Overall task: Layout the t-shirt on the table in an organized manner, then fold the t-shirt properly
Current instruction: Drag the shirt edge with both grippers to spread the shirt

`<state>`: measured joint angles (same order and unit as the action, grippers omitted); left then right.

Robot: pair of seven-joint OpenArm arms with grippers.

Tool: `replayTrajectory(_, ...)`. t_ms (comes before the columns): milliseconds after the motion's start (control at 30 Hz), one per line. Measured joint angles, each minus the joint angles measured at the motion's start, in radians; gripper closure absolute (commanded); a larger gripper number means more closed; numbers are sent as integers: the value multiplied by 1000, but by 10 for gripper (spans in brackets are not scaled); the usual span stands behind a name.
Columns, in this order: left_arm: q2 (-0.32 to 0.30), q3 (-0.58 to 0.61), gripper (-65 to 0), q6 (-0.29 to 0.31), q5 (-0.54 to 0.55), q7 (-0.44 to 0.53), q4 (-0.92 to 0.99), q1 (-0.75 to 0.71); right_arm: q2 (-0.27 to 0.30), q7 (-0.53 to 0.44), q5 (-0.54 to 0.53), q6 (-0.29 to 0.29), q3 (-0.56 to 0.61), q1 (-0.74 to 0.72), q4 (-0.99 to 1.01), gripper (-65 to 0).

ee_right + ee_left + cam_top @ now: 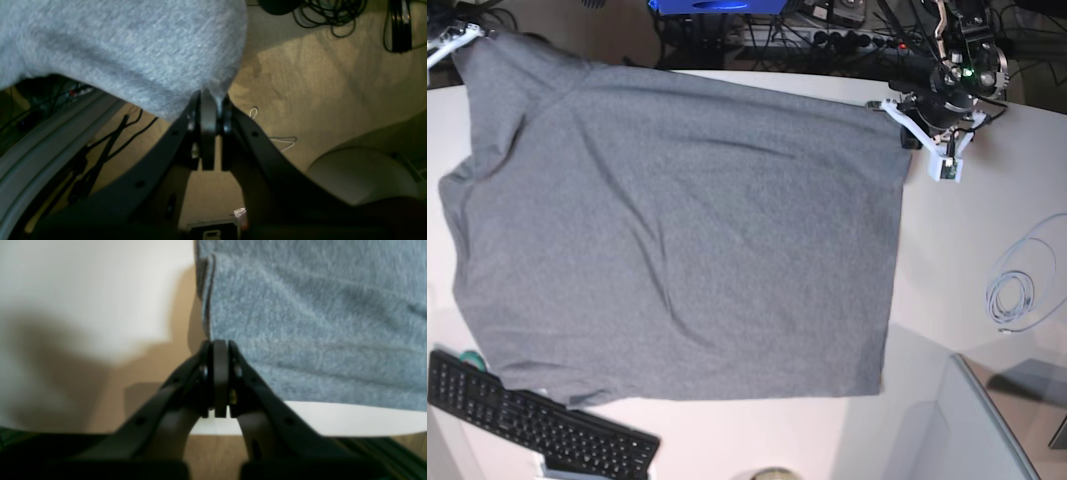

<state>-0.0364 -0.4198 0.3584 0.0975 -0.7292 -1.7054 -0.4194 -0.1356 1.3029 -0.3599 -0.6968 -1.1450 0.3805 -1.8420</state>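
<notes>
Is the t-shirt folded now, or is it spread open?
Spread open, not folded. The t-shirt is one broad grey sheet over the table, with no fold in it. The left gripper and right gripper each pinch a corner.

Tangled black cables [328,15] are lying on the beige carpet [333,76], a power strip [812,38] is sitting behind, and warm light is falling across the carpeted floor [213,453].
</notes>
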Motion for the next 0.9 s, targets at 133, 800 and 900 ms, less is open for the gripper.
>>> replayTrajectory(133, 0, 28, 0, 0, 0, 0, 0, -34, 0, 0, 0, 0, -3, -3, 0, -5)
replayTrajectory(800, 0, 27, 0, 0, 0, -2, -108, -80, 0, -15, 4, 0, -5, 0, 15, -423)
replayTrajectory(900, 0, 24, 0, 0, 0, 0, -108, -79, 0, -118, 11, 0, -3, 6, 16, -413)
